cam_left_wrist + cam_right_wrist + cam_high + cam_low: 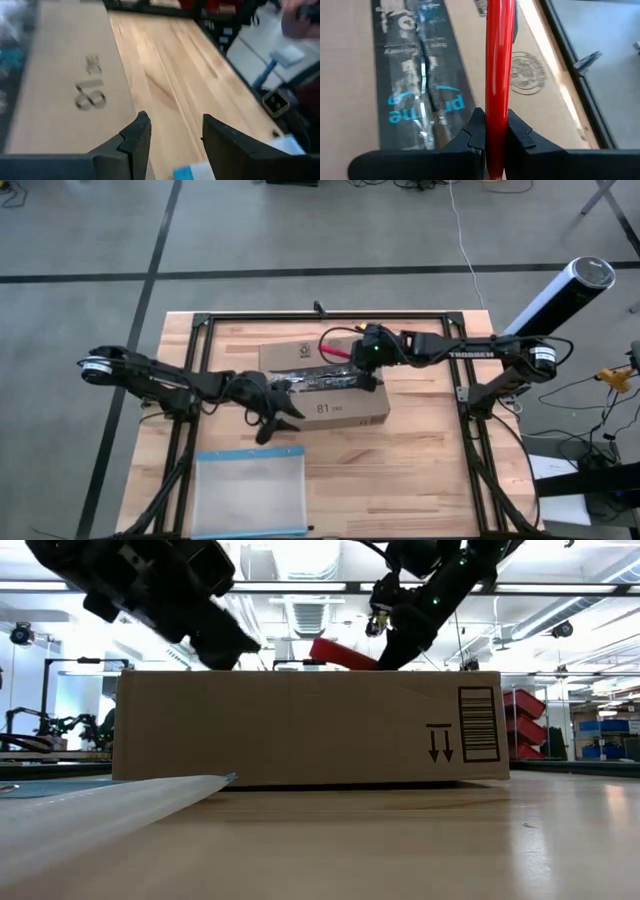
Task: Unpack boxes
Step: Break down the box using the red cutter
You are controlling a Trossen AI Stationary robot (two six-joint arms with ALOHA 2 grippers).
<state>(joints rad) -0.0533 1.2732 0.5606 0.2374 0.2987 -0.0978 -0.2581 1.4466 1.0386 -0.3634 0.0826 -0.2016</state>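
Observation:
A brown cardboard box (325,385) lies flat on the wooden table, with a dark printed tape strip (415,75) along its top seam. My right gripper (368,352) hovers over the box's right end, shut on a small red tool (499,60). My left gripper (172,137) is open at the box's near left corner, with its fingers beside the box's top face marked "81" (90,95) and bare table between them. A clear plastic pouch with a blue edge (250,490) lies flat on the table near the front. My right gripper pinches the red tool's handle (496,125) between its two fingers. The fingers run along the tool, which sticks out ahead of them over the box top toward the far left. In the low view the tool (345,653) sits clear above the box's top edge.
A black metal frame (440,320) rings the work area on the table. A white and black cylinder (560,295) stands off the table's right far corner. Open tabletop lies right of the box and of the pouch.

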